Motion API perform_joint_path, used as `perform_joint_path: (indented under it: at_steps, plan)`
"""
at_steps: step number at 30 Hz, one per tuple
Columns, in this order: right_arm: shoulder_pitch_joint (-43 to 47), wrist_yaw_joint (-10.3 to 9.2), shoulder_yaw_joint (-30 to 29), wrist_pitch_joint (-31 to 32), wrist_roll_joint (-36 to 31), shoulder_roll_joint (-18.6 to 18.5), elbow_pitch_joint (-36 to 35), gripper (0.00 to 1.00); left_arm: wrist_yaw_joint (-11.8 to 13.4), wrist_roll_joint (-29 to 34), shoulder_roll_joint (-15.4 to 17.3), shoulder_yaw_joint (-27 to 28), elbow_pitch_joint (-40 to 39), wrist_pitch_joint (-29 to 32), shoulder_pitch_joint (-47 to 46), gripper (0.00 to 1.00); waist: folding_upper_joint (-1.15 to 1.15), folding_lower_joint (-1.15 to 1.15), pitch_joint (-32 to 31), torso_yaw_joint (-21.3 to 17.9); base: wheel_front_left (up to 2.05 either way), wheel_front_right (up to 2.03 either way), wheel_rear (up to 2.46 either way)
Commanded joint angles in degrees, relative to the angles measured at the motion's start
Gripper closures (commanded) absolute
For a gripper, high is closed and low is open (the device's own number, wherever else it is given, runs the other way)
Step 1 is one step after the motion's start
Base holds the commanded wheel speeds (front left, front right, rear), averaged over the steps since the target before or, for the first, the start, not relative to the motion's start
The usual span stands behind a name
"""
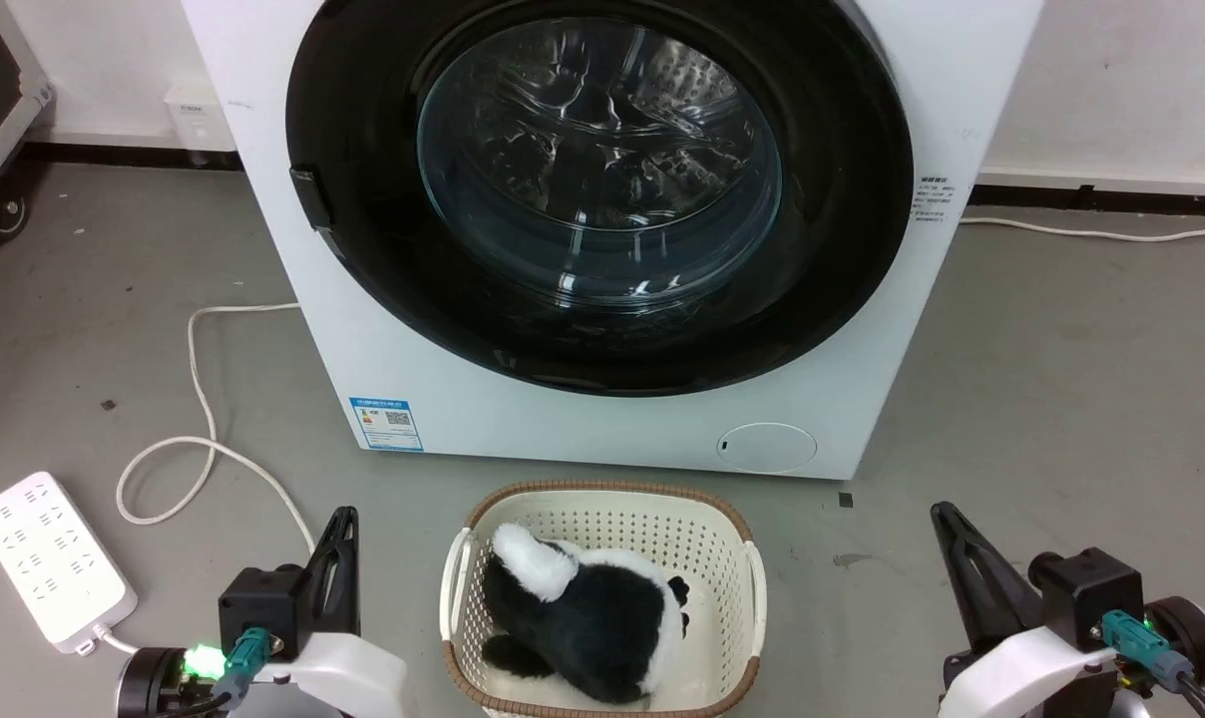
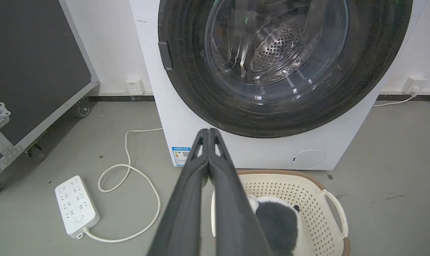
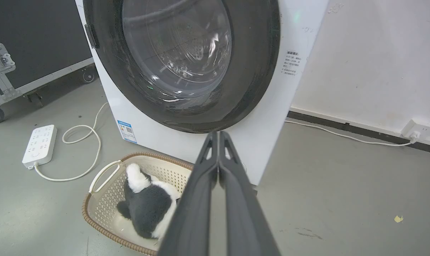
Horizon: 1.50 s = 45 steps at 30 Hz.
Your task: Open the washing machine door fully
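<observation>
The white washing machine [image 1: 523, 419] stands straight ahead with a blue sticker [image 1: 386, 424] low on its front. Its round glossy black door [image 1: 363, 110] with the bulging glass centre [image 1: 600, 165] lies flat against the front, closed; a small handle [image 1: 309, 196] sits on its left rim. My left gripper [image 1: 344, 518] rests low at the lower left, shut and empty, well short of the machine. My right gripper [image 1: 944, 514] rests at the lower right, also shut and empty. In the wrist views each pair of fingers [image 2: 208, 132] [image 3: 218, 134] is pressed together, pointing at the door [image 2: 186, 81] [image 3: 254, 71].
A cream basket [image 1: 732, 529] holding a black-and-white plush toy [image 1: 583, 613] sits on the floor just before the machine, between my grippers. A white power strip [image 1: 49, 558] and its looped cable [image 1: 199, 399] lie left. A black wheeled case [image 2: 33, 71] stands far left.
</observation>
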Motion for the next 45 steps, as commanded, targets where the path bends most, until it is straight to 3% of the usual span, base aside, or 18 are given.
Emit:
perform_joint_path:
  at_steps: [1,19,44,45]
  plan:
    - [0.0,0.00,0.0,0.0,0.0,0.0,0.0,0.00,0.0,0.0,0.0,0.0,0.0,0.0,0.0,0.00,0.00,0.00,0.0,0.0,0.00,0.00,0.00]
    - [0.1,0.00,-0.4,-2.0,1.6,-1.4,-1.0,0.00,1.2,0.5,0.0,-1.8,-0.6,-2.0,-0.4,0.00,0.00,0.00,1.3,0.1,0.00,0.00,0.00]
    - [-12.1,-0.02,-3.0,-1.7,10.5,-10.3,-1.5,0.00,5.5,1.1,0.4,-7.1,-2.4,-5.0,-5.4,0.00,0.00,0.00,9.8,1.3,0.00,0.00,0.00]
    - [-12.9,-0.02,-3.2,-1.5,11.2,-10.4,-1.2,0.38,5.7,1.1,0.4,-7.3,-2.4,-5.1,-5.6,0.00,0.00,0.00,10.1,1.4,0.00,0.00,0.00]
